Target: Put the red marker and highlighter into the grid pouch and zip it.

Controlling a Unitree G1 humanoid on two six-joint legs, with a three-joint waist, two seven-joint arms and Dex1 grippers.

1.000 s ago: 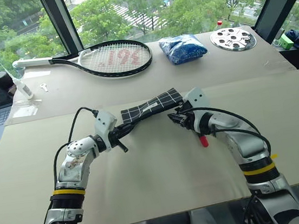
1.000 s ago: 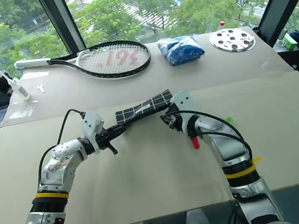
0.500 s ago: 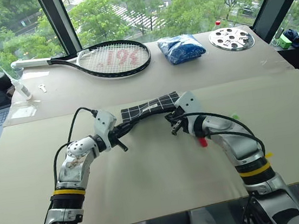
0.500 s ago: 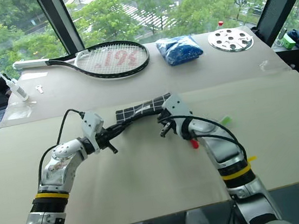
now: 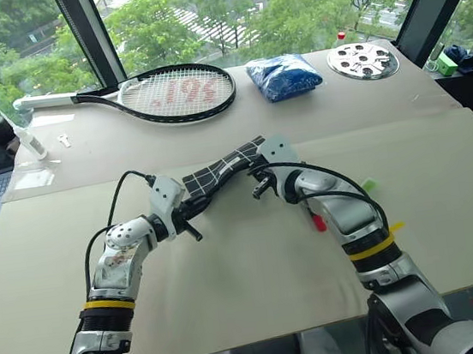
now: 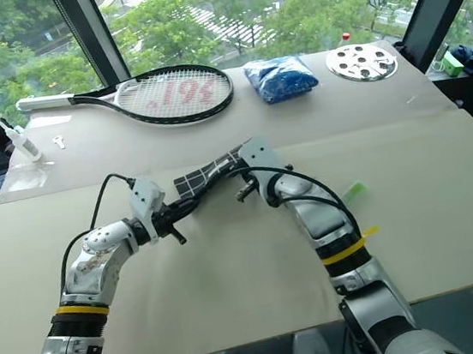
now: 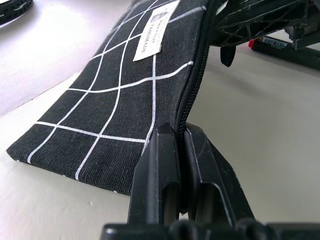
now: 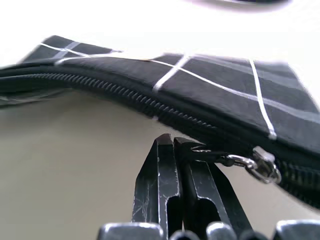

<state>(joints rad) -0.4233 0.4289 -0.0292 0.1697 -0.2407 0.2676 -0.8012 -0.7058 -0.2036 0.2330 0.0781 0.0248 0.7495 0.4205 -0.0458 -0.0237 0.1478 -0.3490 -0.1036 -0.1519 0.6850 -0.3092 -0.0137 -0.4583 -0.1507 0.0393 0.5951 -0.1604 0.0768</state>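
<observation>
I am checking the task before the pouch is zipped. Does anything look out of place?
Yes. The red marker and the highlighter lie on the table while the right gripper already pinches the grid pouch zipper pull.

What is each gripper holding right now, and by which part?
Left gripper pinches the grid pouch at its zipper edge near one end. Right gripper is shut on the zipper pull strap.
</observation>
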